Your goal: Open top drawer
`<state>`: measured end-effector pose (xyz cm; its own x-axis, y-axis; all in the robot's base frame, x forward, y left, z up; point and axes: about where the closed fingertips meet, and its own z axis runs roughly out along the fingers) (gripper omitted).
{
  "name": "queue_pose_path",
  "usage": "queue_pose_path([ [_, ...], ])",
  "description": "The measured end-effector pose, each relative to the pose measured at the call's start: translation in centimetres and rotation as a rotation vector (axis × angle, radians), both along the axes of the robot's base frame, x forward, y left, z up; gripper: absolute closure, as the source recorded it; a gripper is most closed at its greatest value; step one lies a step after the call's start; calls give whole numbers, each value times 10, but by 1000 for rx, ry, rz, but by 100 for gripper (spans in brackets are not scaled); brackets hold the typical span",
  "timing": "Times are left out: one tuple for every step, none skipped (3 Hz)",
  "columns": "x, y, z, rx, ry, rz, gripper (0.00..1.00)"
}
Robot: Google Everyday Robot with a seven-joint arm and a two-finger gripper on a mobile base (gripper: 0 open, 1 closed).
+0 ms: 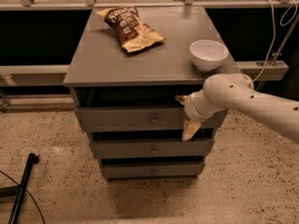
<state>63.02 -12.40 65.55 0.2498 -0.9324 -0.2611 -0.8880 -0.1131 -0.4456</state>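
The top drawer point(124, 119) is sitting just under the grey cabinet's top point(103, 62), with its knob point(153, 120) at centre. The gripper point(185, 115) is hovering at the knob's 3 o'clock, its jaws spread open, one finger point(181, 99) at 12 and the other at 6. A chip bag point(131, 27) and a white bowl point(209, 54) are resting on top.

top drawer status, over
Gripper open, at top drawer front, right of its knob. Knob not gripped. Chip bag and bowl on top, out of the way.
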Motion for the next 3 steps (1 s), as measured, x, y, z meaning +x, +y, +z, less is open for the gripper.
queue_pose_path([
  [5,1,-12,-17,20,-19,9],
  [7,3,-19,-19,37,-24,21],
  [8,3,-22,-22,45,-29,25],
])
